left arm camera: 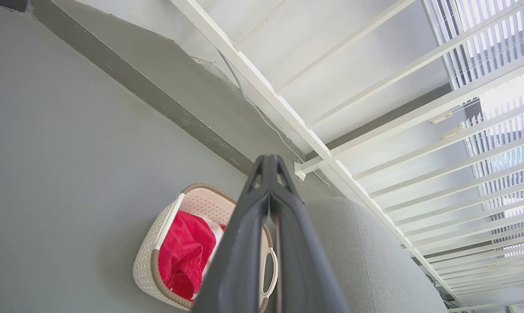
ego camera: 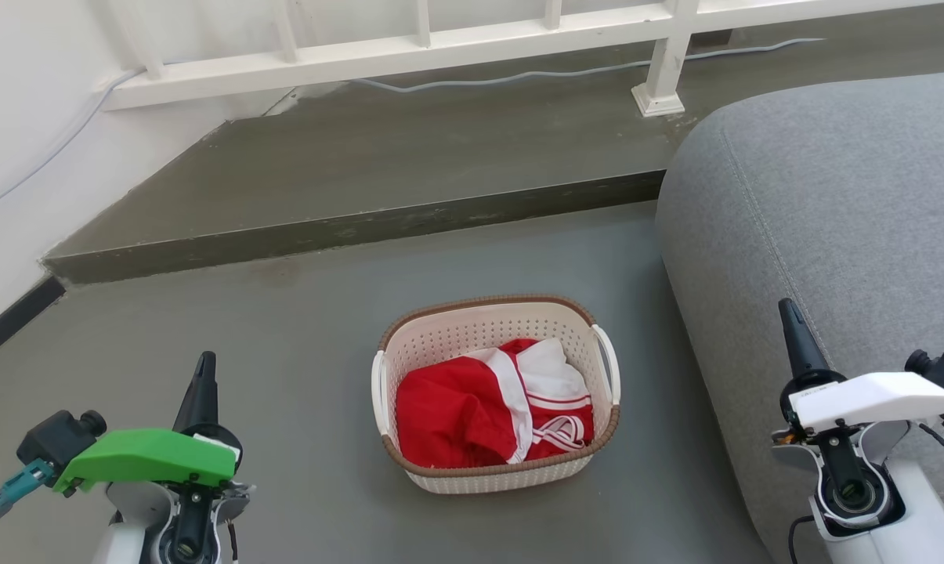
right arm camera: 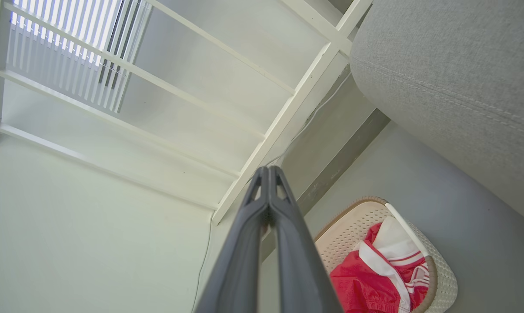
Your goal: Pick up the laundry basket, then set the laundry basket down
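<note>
The laundry basket (ego camera: 487, 333) stands on the grey floor in the middle of the head view, cream-white and perforated, with a brown woven-look rim and a white handle on each side. A red and white garment (ego camera: 491, 411) lies inside it. My left gripper (ego camera: 204, 362) hangs shut at the lower left, well apart from the basket. My right gripper (ego camera: 787, 308) is shut at the lower right, in front of the sofa. The left wrist view has the basket (left arm camera: 157, 256) beyond the shut left gripper (left arm camera: 269, 158). In the right wrist view the basket (right arm camera: 353, 226) sits past the shut right gripper (right arm camera: 268, 169).
A grey sofa (ego camera: 832, 211) fills the right side, close to the basket's right handle. A raised concrete step (ego camera: 362, 227) crosses behind the basket, with a white railing (ego camera: 409, 51) and a cable on it. A white wall (ego camera: 17, 157) bounds the left.
</note>
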`<state>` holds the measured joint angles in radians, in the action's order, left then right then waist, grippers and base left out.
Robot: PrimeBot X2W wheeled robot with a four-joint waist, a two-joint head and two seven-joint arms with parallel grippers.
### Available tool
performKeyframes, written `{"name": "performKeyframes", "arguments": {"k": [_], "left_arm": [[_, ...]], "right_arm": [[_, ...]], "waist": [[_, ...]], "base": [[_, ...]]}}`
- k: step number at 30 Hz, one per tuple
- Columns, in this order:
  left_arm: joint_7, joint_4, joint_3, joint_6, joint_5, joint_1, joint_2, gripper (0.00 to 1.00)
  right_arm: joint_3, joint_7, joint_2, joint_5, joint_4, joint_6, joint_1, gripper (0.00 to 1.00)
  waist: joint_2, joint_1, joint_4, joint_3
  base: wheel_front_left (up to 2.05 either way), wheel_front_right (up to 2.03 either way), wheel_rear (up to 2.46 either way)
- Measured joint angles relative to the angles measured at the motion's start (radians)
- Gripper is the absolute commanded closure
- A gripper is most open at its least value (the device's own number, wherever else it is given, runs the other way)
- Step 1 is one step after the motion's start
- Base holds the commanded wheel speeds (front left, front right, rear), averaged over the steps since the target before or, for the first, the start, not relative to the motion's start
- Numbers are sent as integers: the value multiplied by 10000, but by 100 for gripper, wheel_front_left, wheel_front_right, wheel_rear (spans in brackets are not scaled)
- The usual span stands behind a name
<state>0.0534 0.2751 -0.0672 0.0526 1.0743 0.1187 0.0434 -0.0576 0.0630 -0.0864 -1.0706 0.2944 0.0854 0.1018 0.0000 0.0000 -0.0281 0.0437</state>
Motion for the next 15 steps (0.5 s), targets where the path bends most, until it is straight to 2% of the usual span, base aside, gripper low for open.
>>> {"name": "performKeyframes", "arguments": {"k": [15], "left_arm": [[-454,19,374,192,1691,-16,2,100]], "right_arm": [[514,-445,84,-1733,-13,111,-66,100]], "waist": [[0,0,88,-129]], "base": [[0,0,0]]}}
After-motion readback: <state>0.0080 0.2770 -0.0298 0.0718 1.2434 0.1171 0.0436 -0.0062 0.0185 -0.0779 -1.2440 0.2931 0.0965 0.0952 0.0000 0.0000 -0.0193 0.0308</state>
